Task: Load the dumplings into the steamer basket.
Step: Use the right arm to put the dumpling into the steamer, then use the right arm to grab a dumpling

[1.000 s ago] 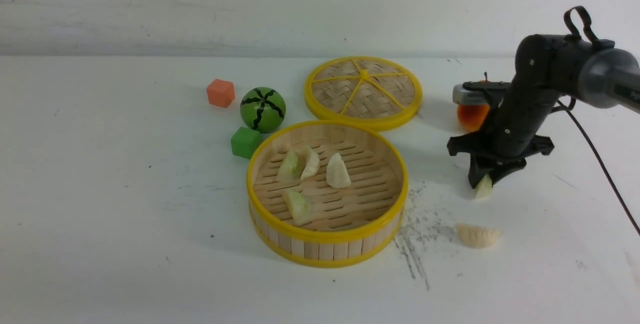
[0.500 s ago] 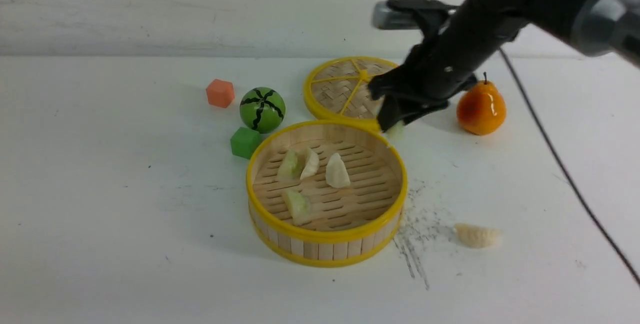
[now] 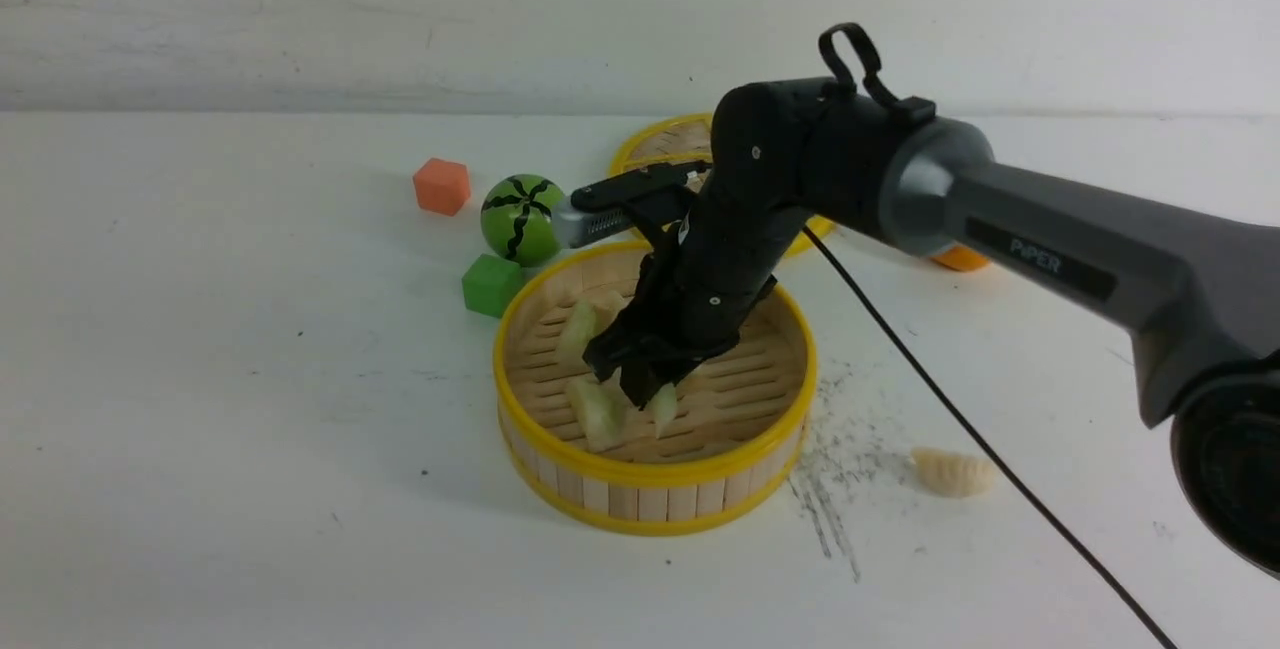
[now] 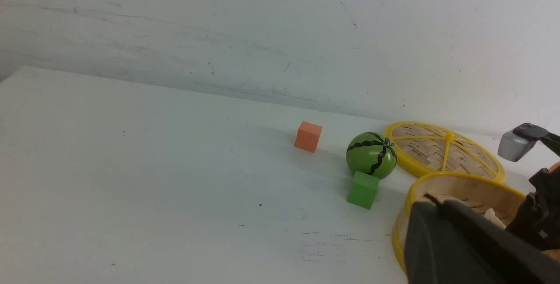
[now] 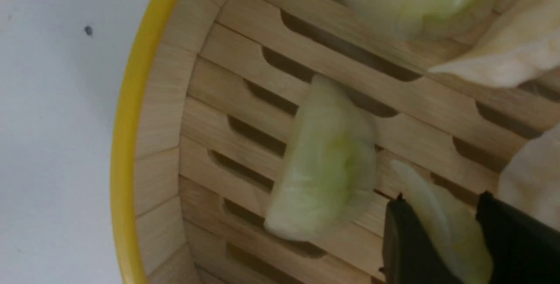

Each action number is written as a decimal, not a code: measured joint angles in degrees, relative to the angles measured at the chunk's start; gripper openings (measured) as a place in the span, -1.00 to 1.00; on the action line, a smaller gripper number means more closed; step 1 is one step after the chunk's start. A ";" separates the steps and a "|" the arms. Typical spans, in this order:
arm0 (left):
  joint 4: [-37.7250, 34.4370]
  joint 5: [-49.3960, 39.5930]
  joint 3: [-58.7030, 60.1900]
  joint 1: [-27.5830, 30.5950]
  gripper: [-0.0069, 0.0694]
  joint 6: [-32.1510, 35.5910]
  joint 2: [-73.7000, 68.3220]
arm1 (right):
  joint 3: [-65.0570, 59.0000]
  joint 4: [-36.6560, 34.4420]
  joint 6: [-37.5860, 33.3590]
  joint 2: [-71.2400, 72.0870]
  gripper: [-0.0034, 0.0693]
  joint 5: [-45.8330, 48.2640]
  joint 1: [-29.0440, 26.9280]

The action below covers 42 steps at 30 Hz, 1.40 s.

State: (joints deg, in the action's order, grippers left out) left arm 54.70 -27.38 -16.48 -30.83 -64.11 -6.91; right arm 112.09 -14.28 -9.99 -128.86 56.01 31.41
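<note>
The right gripper (image 3: pixel 648 391) is clamped on a pale green dumpling (image 3: pixel 663 410), held between its fingertips low inside the steamer basket (image 3: pixel 655 474), just beside another green dumpling (image 3: pixel 598 412) lying on the slats. A cream dumpling (image 3: pixel 953 472) lies on the table (image 3: pixel 250 379), well apart.

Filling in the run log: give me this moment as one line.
arm: right | right tool: shut on green dumpling, inside steamer basket | release: not yet | outside: one cream dumpling on table
</note>
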 joint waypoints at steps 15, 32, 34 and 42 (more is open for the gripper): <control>0.18 0.00 0.00 0.00 -0.82 0.00 0.00 | 0.00 -2.68 2.56 -0.11 0.10 1.64 0.00; 0.18 0.06 0.00 0.00 -0.81 0.00 0.00 | 9.03 14.28 -5.86 10.01 0.14 15.11 -6.06; 0.18 0.19 0.00 0.00 -0.81 0.00 0.00 | 8.73 14.28 -7.10 10.65 0.14 15.23 -7.36; 0.18 0.34 0.00 0.00 -0.81 0.00 0.00 | -7.69 12.73 -8.73 10.84 0.14 14.70 -17.84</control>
State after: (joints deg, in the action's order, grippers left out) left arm 54.88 -27.04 -16.48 -30.83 -64.11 -6.91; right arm 104.40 -1.55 -18.71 -118.02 70.70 13.56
